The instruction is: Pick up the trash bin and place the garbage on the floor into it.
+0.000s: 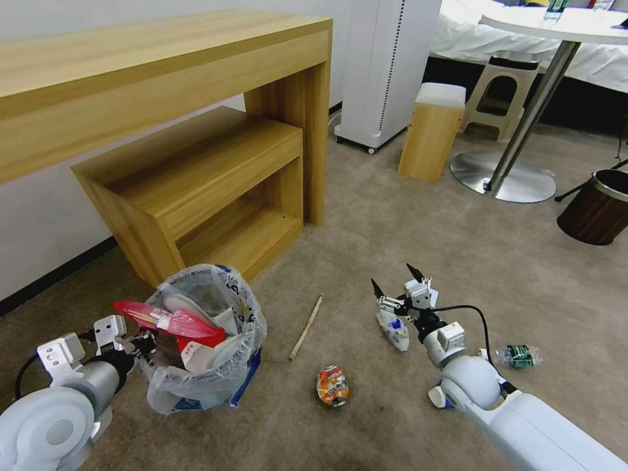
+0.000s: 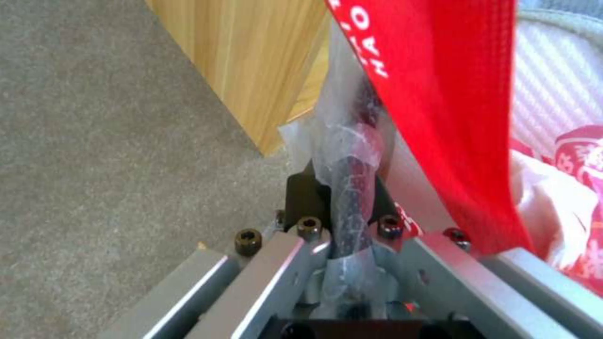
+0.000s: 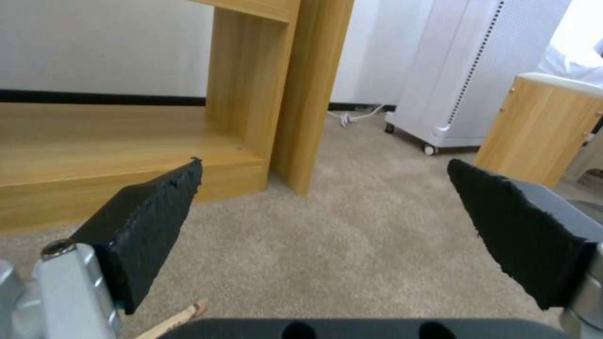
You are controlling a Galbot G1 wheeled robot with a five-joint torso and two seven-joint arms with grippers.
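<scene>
The left gripper (image 1: 140,343) clamps the bin (image 1: 203,340) rim above the floor, probably light and crinkly. The right gripper (image 1: 397,281), wide, hovers over a soft wrapper (image 1: 394,331).

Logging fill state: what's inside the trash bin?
Inside the trash bin: red wrapper across the top, white items beneath; deeper contents are covered. Left gripper clamps its rim.
</scene>
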